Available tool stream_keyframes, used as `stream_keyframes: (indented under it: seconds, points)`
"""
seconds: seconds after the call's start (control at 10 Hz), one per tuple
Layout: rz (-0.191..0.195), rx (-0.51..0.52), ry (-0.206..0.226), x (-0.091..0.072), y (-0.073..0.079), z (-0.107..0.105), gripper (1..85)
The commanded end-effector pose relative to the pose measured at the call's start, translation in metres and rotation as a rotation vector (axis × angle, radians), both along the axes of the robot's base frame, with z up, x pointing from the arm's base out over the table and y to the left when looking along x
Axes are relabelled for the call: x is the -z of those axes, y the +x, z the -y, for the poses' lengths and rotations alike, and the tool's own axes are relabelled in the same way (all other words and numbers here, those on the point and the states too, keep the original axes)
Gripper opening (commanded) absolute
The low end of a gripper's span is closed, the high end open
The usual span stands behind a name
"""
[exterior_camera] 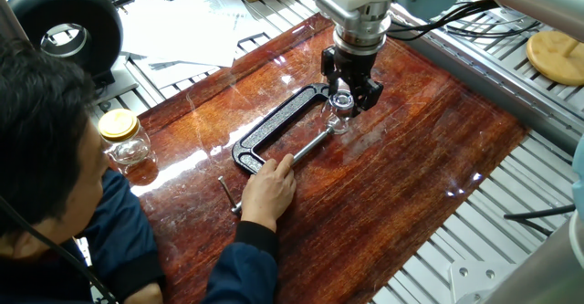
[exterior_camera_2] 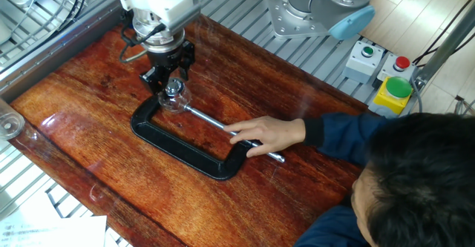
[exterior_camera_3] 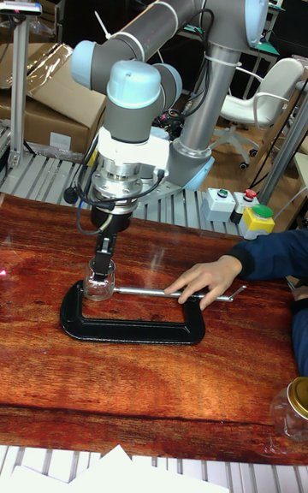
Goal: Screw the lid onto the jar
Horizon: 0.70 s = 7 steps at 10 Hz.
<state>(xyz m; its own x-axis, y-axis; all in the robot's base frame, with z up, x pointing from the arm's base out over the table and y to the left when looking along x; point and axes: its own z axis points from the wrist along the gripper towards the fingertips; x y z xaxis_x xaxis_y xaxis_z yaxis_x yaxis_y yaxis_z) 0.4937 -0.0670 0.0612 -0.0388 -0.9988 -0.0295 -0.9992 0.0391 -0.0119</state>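
The tiny clear jar (exterior_camera: pixel 338 121) (exterior_camera_2: pixel 177 101) (exterior_camera_3: pixel 98 288) stands upright on the wooden table, held in the mouth of a black C-clamp (exterior_camera: pixel 274 133) (exterior_camera_2: pixel 178 147) (exterior_camera_3: pixel 128 322). The small silver lid (exterior_camera: pixel 341 99) (exterior_camera_2: pixel 173 90) (exterior_camera_3: pixel 102 267) sits on top of the jar's mouth. My gripper (exterior_camera: pixel 348 95) (exterior_camera_2: pixel 171 81) (exterior_camera_3: pixel 103 264) points straight down over the jar, shut on the lid. How far the lid is threaded on cannot be made out.
A person's hand (exterior_camera: pixel 270 188) (exterior_camera_2: pixel 269 133) (exterior_camera_3: pixel 200 279) rests on the clamp's screw rod. A bigger yellow-lidded jar (exterior_camera: pixel 123 139) (exterior_camera_3: pixel 293 409) stands at the table's edge. Button boxes (exterior_camera_2: pixel 382 75) and the arm's base (exterior_camera_2: pixel 319 10) sit beyond the far edge.
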Motion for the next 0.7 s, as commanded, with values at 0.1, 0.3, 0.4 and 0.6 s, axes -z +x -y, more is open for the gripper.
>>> stream_keyframes:
  seconds: [0.1,0.3,0.4,0.6]
  points:
    - [0.001,0.017,0.016,-0.0012,0.0004,-0.0024,60.0]
    - [-0.005,0.031,0.024,-0.0015,0.0006,-0.0038,57.3]
    - [-0.011,0.041,0.031,-0.0016,-0.0002,-0.0048,56.0]
    - [-0.015,0.049,0.041,-0.0016,0.0011,-0.0047,54.7]
